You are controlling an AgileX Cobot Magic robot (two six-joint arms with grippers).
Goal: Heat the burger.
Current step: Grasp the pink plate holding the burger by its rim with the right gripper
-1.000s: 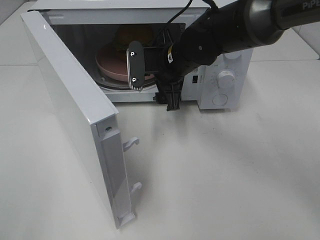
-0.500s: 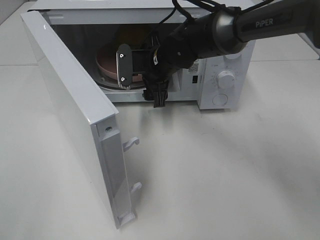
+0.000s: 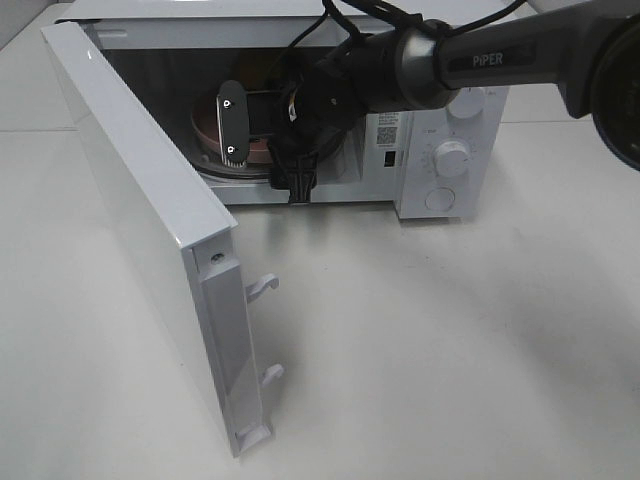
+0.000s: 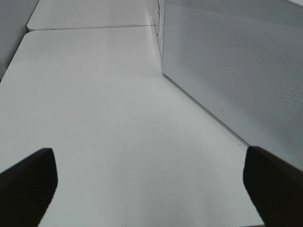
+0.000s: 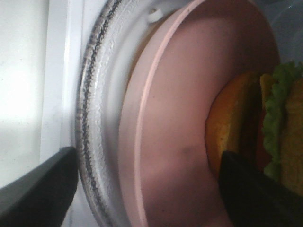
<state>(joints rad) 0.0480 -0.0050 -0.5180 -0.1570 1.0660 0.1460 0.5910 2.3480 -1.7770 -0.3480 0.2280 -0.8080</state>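
Note:
The burger, golden bun with green filling, lies on a pink plate inside the open microwave. In the high view only a brown patch of the burger shows behind the arm, beside the plate's edge. My right gripper reaches into the cavity and stands open. In the right wrist view, the right gripper has its dark fingers astride the plate's rim, not pressing on it. My left gripper is open over bare table beside the microwave's perforated wall.
The plate rests on a glass turntable. The microwave door swings far out to the front left, its latch hooks sticking out. Two knobs sit on the control panel at the right. White table spreads in front.
My right arm has swung left and deeper into the microwave, bringing the gripper from the cavity's mouth up to the plate. The left gripper's earlier state is not shown.

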